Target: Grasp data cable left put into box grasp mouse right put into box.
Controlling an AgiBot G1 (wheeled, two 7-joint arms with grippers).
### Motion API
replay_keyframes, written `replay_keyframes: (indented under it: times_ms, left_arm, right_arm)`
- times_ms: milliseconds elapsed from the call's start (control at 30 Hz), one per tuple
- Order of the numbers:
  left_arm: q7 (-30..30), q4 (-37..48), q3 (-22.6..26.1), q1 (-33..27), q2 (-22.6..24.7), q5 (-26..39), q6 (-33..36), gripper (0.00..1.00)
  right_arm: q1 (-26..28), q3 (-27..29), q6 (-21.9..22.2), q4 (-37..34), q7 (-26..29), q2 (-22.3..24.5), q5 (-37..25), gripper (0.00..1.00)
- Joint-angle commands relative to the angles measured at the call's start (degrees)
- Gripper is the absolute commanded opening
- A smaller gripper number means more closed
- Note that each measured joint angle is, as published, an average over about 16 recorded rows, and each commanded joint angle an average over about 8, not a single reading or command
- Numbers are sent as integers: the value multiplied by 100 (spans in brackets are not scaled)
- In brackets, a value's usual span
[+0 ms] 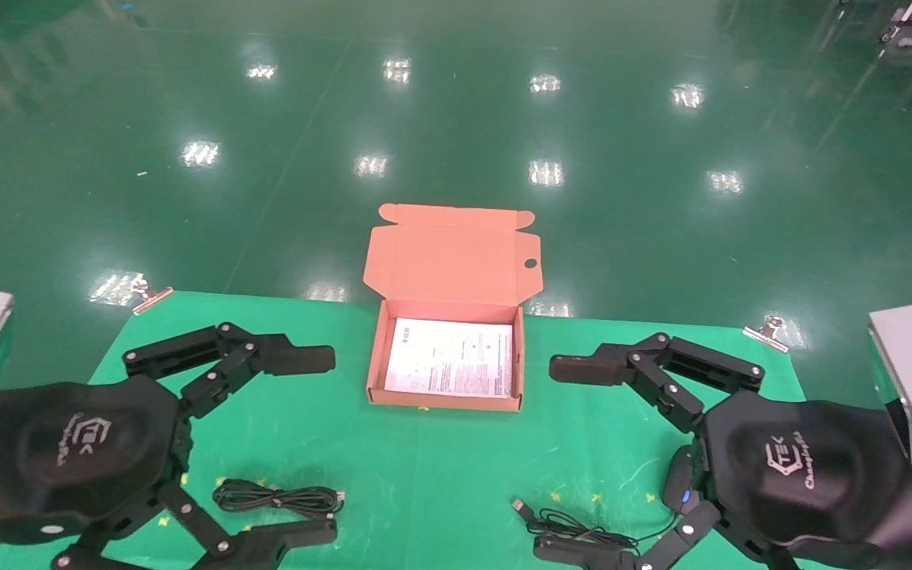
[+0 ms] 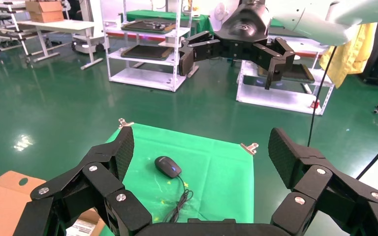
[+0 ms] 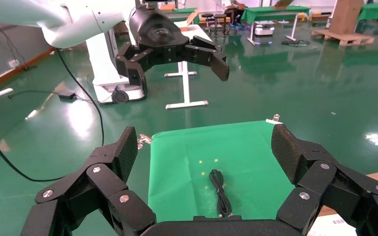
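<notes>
Your thin black data cable (image 1: 278,499), a long narrow looped bundle, lies flat on the green cloth of the bench (image 1: 424,467), on the robot's left side near the front edge. It lies far below the raised left claw (image 1: 328,443) — untouched, the claw released wide and holding nothing. In the right wrist view the same cable (image 3: 219,191) shows as a straight narrow bundle on the cloth.

Your small black oval mouse (image 2: 168,166) with its tiny blue light rests on the robot's right side of the bench, its thin black cord (image 1: 575,522) trailing toward the middle and ending in a USB plug (image 1: 521,507). In the head view the mouse is mostly hidden under the right arm's housing. The right claw (image 1: 555,457) is also spread wide, fingers high above the cord, gripping nothing.

The shallow salmon-orange cardboard box (image 1: 377,356) stands at the bench's far middle, between the two claws and apart from both. Its tabbed lid (image 1: 452,253) with a round hole stands open, and a white printed sheet (image 1: 450,356) lines the bottom — no cable or mouse inside.

Metal clips (image 1: 765,331) pin the cloth's far corners.
</notes>
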Motion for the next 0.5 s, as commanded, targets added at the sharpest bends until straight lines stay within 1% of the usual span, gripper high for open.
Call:
replay_keyframes:
  times_ms: [33, 133, 200, 367, 500]
  left_arm:
    - [6, -3, -17, 20, -6, -29, 1, 100]
    - [-14, -26, 58, -73, -49, 137, 82, 100]
    - [-52, -51, 159, -205, -79, 355, 161, 100]
    - [-276, -62, 605, -747, -54, 1169, 346, 100]
    - [-431, -39, 1128, -1313, 110, 1910, 445, 100]
  right_arm:
    - [-16, 12, 13, -18, 15, -7, 42, 100]
    - [106, -32, -13, 67, -96, -3, -167, 100]
    - [255, -103, -62, 143, -227, -7, -431, 100]
    - [856, -480, -286, 290, -750, -112, -1426, 100]
    - [1408, -948, -399, 324, -1176, -262, -2247, 100]
